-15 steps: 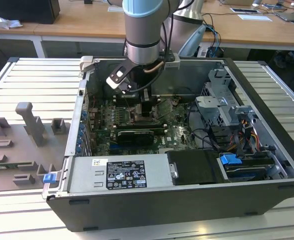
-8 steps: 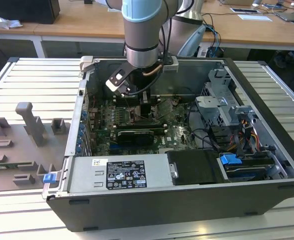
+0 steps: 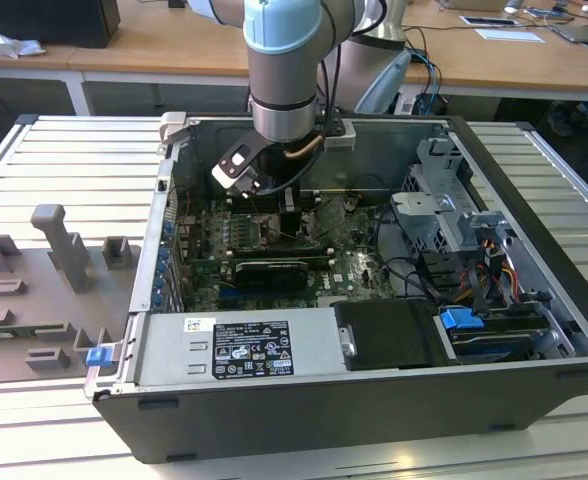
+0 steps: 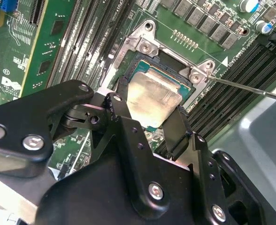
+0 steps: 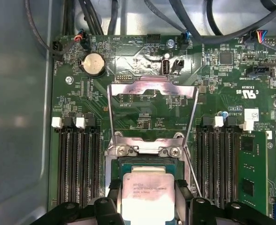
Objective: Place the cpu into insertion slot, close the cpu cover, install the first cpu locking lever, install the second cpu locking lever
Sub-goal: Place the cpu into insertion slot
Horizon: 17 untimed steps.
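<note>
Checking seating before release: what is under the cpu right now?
Under the cpu sits the insertion slot: its silver frame and dark rim show around the chip. The pin field is hidden by the cpu, which the fingers grip. Contact beneath cannot be seen.

My arm (image 3: 284,90) reaches straight down, wrist vertical; my gripper (image 4: 149,115) points downward, its two black fingers (image 4: 176,129) pressed against opposite edges of the cpu (image 4: 153,93)

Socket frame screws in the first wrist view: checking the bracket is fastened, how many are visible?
2, both on the silver strip at the open cpu cover hinge: one screw, the other. The claw holding the cpu may hide more.
</note>
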### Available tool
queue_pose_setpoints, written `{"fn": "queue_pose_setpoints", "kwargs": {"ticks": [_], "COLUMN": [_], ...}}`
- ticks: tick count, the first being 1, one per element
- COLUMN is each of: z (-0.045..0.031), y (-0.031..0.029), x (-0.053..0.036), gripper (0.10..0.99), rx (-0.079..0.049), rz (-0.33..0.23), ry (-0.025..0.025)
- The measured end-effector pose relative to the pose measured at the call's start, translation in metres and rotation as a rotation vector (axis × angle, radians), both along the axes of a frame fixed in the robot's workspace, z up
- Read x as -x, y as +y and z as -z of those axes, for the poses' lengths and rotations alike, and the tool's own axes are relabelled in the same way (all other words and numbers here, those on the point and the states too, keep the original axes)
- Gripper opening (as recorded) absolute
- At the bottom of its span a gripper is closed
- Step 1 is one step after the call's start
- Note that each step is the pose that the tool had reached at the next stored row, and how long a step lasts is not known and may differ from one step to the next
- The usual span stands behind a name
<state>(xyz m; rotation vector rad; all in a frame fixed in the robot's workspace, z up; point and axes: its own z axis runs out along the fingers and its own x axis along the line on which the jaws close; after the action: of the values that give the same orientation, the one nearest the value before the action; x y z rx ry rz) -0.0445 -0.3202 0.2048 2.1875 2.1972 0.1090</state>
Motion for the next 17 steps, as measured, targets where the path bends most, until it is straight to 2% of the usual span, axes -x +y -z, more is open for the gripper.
{"fn": "queue_pose_setpoints", "kwargs": {"ticks": [17], "z": [0.0053], "y": [0.0007], "x": [-0.0005], "gripper": [0.541], "rx": [0.0], "rz": [0.002], "ry": [-0.0001]}}
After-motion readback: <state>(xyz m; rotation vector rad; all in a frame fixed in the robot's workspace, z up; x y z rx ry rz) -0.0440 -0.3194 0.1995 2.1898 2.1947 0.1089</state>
